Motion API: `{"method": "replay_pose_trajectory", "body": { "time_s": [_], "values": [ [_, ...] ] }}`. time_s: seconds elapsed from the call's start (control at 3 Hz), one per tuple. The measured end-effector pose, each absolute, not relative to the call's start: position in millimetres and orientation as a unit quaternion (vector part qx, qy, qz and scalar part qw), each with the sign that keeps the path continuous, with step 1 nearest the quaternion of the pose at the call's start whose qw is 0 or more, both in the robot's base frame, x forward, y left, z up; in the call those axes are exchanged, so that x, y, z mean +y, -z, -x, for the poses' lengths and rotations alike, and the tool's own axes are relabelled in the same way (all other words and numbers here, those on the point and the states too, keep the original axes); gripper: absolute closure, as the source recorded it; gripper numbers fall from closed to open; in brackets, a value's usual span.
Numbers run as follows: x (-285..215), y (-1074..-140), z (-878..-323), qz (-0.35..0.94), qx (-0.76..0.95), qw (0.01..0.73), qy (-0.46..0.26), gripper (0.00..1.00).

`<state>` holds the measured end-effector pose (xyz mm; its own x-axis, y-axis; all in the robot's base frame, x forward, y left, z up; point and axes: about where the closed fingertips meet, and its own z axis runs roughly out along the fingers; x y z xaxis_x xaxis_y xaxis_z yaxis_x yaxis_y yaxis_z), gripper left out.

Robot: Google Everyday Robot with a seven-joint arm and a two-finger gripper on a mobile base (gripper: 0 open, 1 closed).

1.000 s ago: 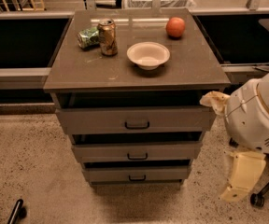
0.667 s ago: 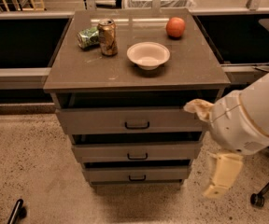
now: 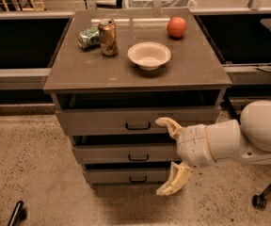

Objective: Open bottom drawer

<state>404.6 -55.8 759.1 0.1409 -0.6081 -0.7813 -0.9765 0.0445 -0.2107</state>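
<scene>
end effector (image 3: 169,157) hangs in front of the drawer stack's right side, fingers spread wide, holding nothing. upper finger (image 3: 168,125) overlaps the top drawer (image 3: 102,120) front, just right of its handle. lower finger (image 3: 175,180) crosses the right end of the bottom drawer (image 3: 121,175) and dips toward the floor (image 3: 27,164). can't tell whether either finger touches a drawer front.

bottom drawer sits lowest of three, narrowest front, with a small dark pull (image 3: 138,179) at centre, left of the lower finger and uncovered. a dark gap shows above it, under the middle drawer (image 3: 121,153). its right edge is hidden by the end effector.

white arm (image 3: 248,138) comes in from the right and is cut off at the frame edge. a dark caster (image 3: 259,201) sits beneath it.

open floor lies left of and in front of the stack. a dark object (image 3: 15,213) at bottom left is cut off, unclear.

desk (image 3: 79,69) top overhangs the drawers. on it:
- white bowl (image 3: 149,55) near the middle
- upright can (image 3: 108,36)
- crushed green can (image 3: 88,36) lying beside it
- orange-red fruit (image 3: 176,27) near the back right
</scene>
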Motion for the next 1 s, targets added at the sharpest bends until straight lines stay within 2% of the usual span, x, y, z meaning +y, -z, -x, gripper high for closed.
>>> {"method": "replay_pose_trajectory", "body": {
  "time_s": [0.33, 1.0],
  "values": [
    [-57, -757, -407, 0.660, 0.602, 0.388, -0.227, 0.00],
    [-73, -598, -402, 0.644, 0.614, 0.370, -0.265, 0.00]
  ]
}}
